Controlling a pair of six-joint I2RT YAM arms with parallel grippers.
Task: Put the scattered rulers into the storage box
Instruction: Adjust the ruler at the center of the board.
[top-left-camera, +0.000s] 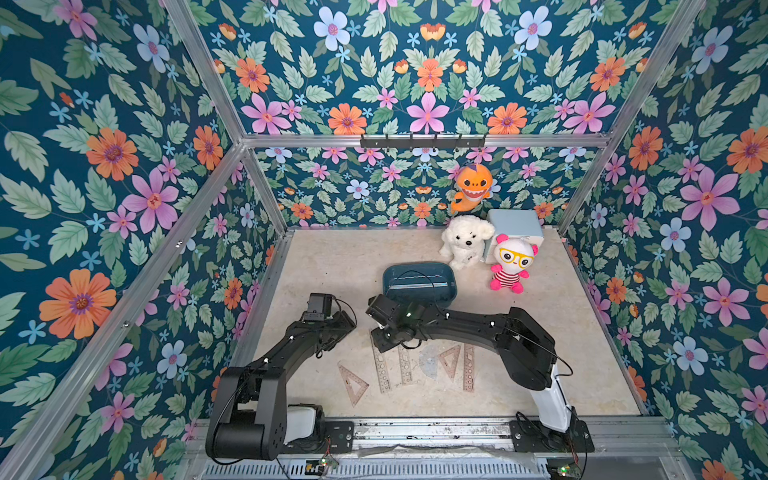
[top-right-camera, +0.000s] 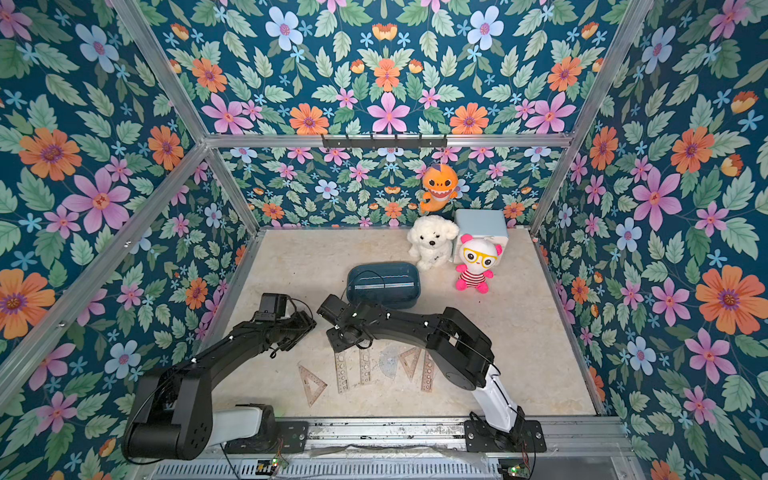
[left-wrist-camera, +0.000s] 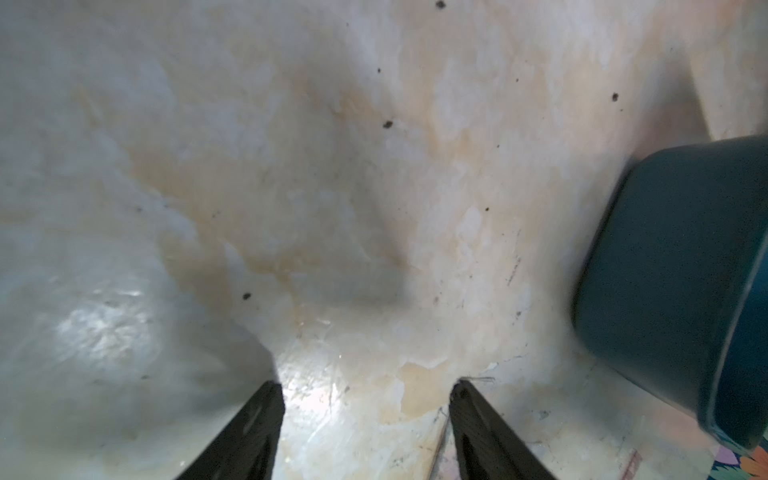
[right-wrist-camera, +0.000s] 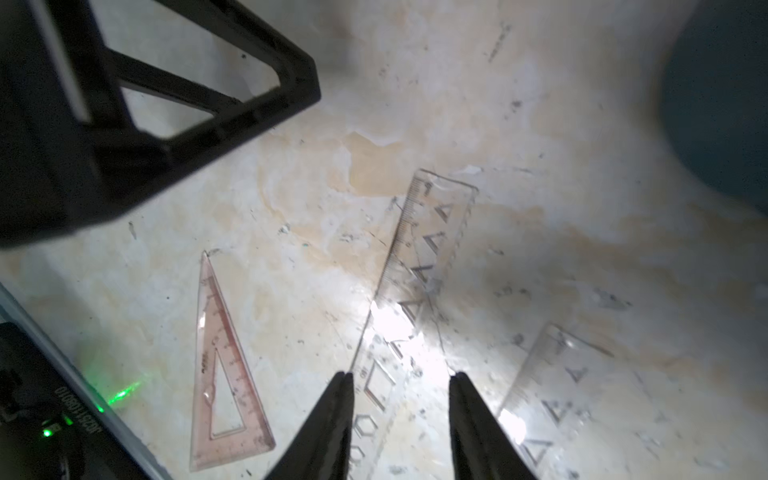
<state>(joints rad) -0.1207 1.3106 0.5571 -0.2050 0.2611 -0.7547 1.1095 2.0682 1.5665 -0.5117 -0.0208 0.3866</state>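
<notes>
Several rulers lie near the table's front in both top views: a set square (top-left-camera: 353, 384), straight rulers (top-left-camera: 380, 368) (top-left-camera: 405, 365) (top-left-camera: 469, 368), a protractor (top-left-camera: 430, 361) and a second set square (top-left-camera: 451, 359). Behind them stands the teal storage box (top-left-camera: 419, 305) with a ruler (top-left-camera: 419, 286) inside. My right gripper (right-wrist-camera: 402, 376) points down over the far end of a clear straight ruler (right-wrist-camera: 428, 249), its fingertips open; the ruler lies flat. My left gripper (left-wrist-camera: 368, 384) is open above bare table, left of the storage box (left-wrist-camera: 673, 270).
A white plush dog (top-left-camera: 465, 241), a pink doll (top-left-camera: 513, 264), a pale blue cube box (top-left-camera: 515, 228) and a hanging orange toy (top-left-camera: 471, 187) are at the back right. A pink set square (right-wrist-camera: 224, 365) and another clear ruler (right-wrist-camera: 552, 399) flank the right gripper. The left arm (right-wrist-camera: 124, 124) is close by.
</notes>
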